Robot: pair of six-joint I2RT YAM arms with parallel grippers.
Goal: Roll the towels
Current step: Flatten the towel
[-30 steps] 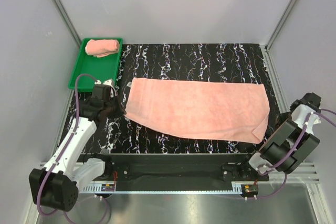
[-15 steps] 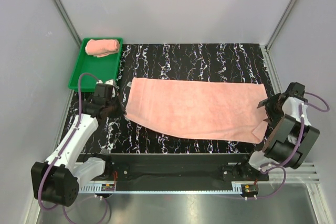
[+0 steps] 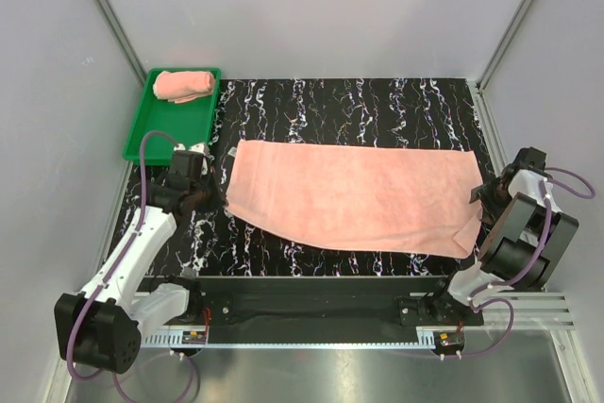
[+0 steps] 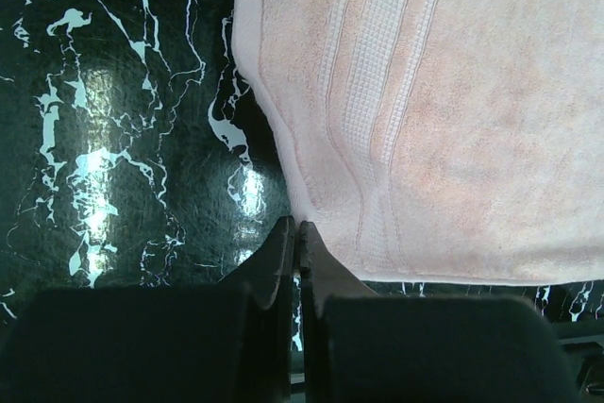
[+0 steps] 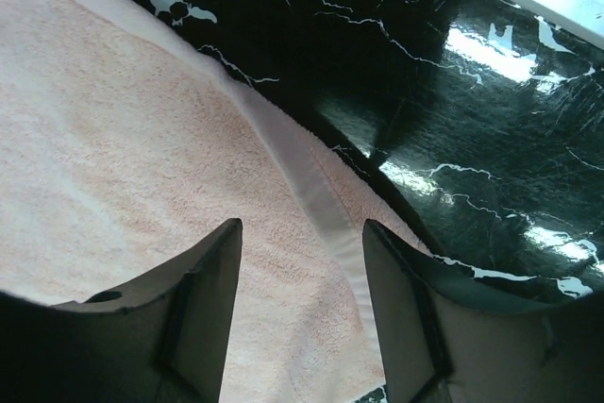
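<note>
Keeps the jaws of the left gripper (image 4: 296, 228) pressed together, tips right at the hem of the flat towel (image 3: 354, 195) by its near left corner; cannot tell whether pinching cloth or merely touching it. Spreads the jaws of the right gripper (image 5: 302, 226) wide above the hemmed right edge of the same towel, one finger over the terry, the other over the hem and the black marbled table (image 3: 377, 101); grips nothing.

Stretches the left arm (image 3: 142, 243) forward from its base, wrist tipped down at the towel's left end. Folds the right arm (image 3: 519, 243) up tight at the table's right side, wrist turned inward toward the towel.

Lays the flat towel lengthwise across the table between the two grippers, near right corner doubled over. Leaves the rolled towel (image 3: 184, 84) at the far end of the green tray (image 3: 170, 129).

Against a second ago: moves the right gripper in from beside the table to the towel's edge, with its jaws now parted; hardly shifts the left arm; leaves both towels where they were.
</note>
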